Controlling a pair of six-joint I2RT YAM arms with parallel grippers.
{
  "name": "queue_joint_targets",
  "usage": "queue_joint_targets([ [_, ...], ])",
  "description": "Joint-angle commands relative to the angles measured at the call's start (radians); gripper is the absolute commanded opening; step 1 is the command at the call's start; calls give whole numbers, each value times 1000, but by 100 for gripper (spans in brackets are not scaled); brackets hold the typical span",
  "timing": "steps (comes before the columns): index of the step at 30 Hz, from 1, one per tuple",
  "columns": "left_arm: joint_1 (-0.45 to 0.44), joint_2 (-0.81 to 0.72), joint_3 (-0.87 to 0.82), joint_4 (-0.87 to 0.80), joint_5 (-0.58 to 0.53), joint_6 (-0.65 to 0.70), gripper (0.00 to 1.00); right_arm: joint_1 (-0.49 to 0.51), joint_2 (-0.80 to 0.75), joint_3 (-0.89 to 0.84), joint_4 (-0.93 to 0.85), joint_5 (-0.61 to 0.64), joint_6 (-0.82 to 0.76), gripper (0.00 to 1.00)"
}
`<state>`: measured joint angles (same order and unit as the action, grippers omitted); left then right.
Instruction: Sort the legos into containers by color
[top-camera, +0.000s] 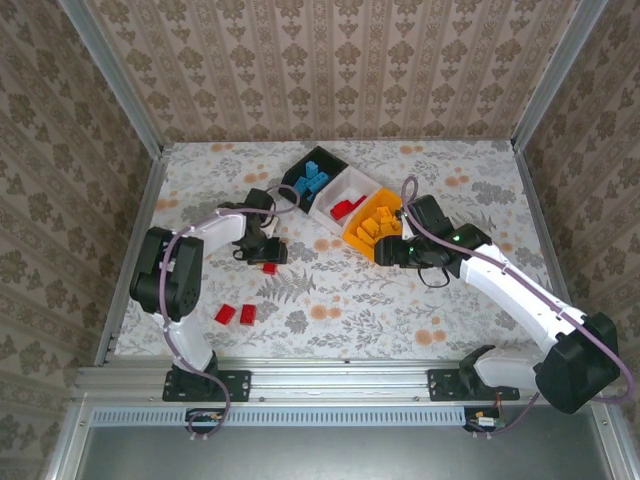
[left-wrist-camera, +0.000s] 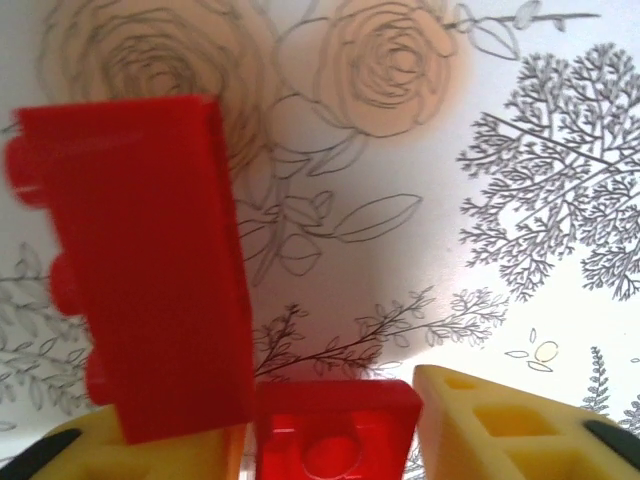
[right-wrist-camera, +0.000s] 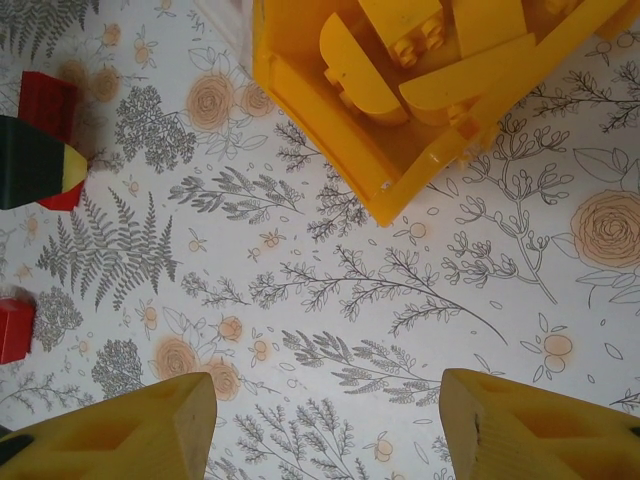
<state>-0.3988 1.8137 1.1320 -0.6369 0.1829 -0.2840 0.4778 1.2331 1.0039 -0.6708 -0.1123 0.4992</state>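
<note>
My left gripper (left-wrist-camera: 335, 425) straddles one red brick (left-wrist-camera: 337, 432), grip unclear; another (left-wrist-camera: 150, 270) stands lengthwise beside it, studs left, open table (left-wrist-camera: 440, 220) rightward. My right gripper (right-wrist-camera: 328, 425) gapes empty.

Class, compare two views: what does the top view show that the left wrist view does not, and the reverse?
Top view: the black bin with blue bricks, the white bin, the orange bin with orange bricks, and the right gripper.

Left wrist view: round studs along one side of a red brick, seen close up.

Both: red bricks, the left gripper and the flowered tabletop.
</note>
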Motion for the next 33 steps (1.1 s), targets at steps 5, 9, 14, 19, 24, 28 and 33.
queue_joint_targets([
  [5, -25, 27, 10, -13, -11, 22, 34, -5, -26, -4, 5, 18, 19, 63],
  [9, -25, 0, 14, -24, -5, 19, 30, -5, -36, 8, -8, 23, 19, 63],
  [14, -28, -75, 65, -40, 52, -8, 31, -5, -67, 22, -39, 35, 10, 63],
  [19, -38, -93, 208, 30, 186, -80, 31, -14, -140, 4, -85, 60, 4, 63],
  [24, -50, 2, 392, 162, 285, -214, 32, -22, -238, -39, -134, 77, 21, 63],
  [28, -116, 140, 547, 272, 320, -313, 32, -24, -322, -86, -150, 79, 52, 63],
  [33, -162, 346, 798, 240, 318, -323, 32, -25, -392, -123, -169, 85, 73, 63],
])
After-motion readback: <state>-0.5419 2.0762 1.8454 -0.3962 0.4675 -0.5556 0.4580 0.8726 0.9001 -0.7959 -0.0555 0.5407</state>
